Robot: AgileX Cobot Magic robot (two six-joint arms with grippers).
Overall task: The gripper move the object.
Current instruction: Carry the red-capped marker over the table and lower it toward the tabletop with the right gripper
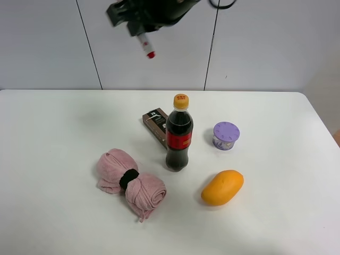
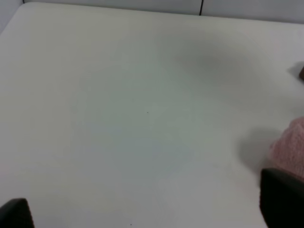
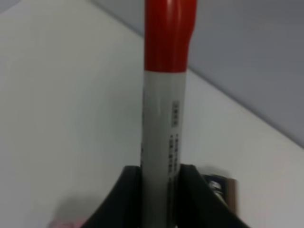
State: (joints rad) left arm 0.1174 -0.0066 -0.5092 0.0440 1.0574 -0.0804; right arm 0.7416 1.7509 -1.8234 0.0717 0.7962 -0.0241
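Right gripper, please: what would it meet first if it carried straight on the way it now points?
Probably only bare table; past the marker held in the right gripper, nothing else shows, though depth is unclear.

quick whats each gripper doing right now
Left gripper: open, holding nothing.
Right gripper: closed on the marker pen.

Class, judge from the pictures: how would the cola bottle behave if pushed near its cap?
The cola bottle stands upright, tall on a narrow base, so a high push would probably tip it. Dark liquid fills it nearly to the neck, so it is likely heavy. Being round, it might roll once down.
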